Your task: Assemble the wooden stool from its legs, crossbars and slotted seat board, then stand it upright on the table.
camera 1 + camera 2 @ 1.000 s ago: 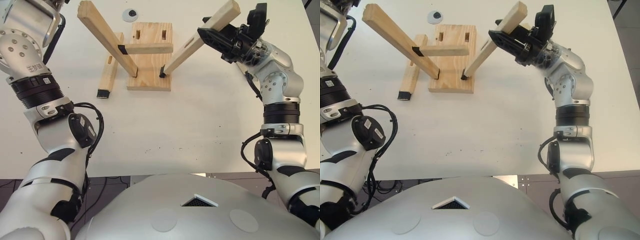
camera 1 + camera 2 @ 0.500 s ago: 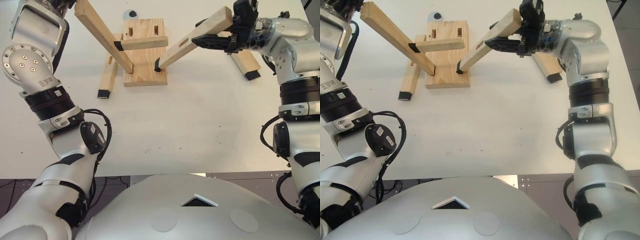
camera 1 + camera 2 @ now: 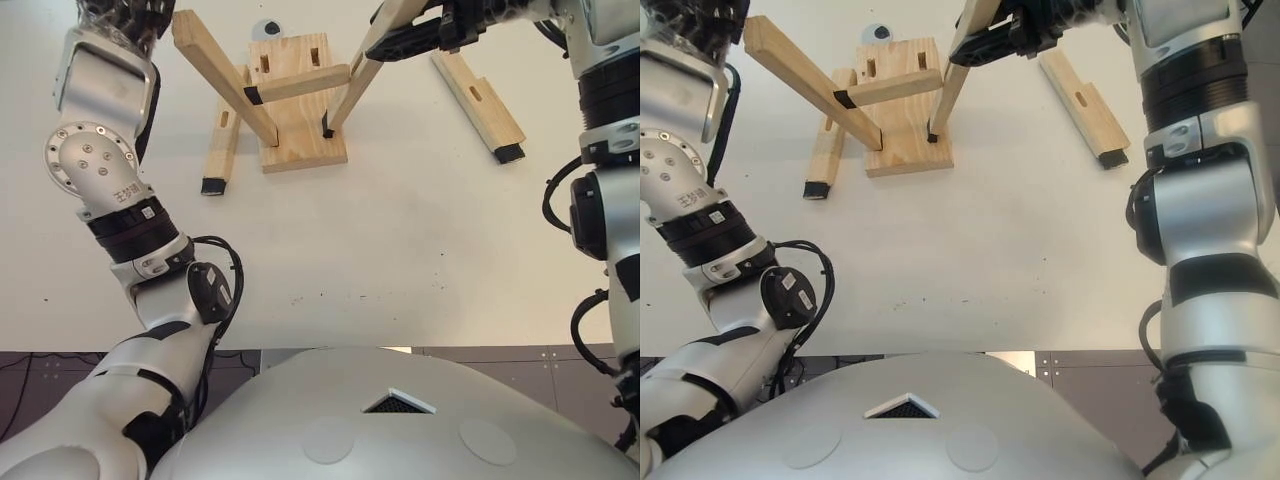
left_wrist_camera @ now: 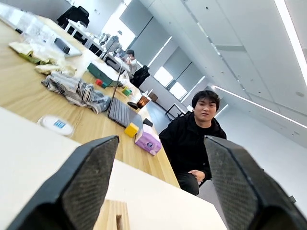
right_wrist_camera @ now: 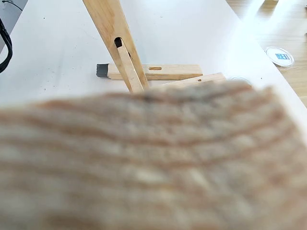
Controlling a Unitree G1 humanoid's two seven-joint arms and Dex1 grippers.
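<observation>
The leg (image 3: pixel 350 85) clamped in the right tool (image 3: pixel 393 36) runs past the top edge.

Seat board (image 3: pixel 302 150) & legs (image 3: pixel 476 105) pale wood, black end caps (image 3: pixel 508 153); table (image 3: pixel 400 250) plain white.

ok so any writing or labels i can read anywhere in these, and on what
No text reads clearly.
Blue label on the round lid on the neighbouring table: too small to read.
Marking on the left arm by its joint: too small to read.
Seat board, crossbar, each leg: no print seen.
</observation>
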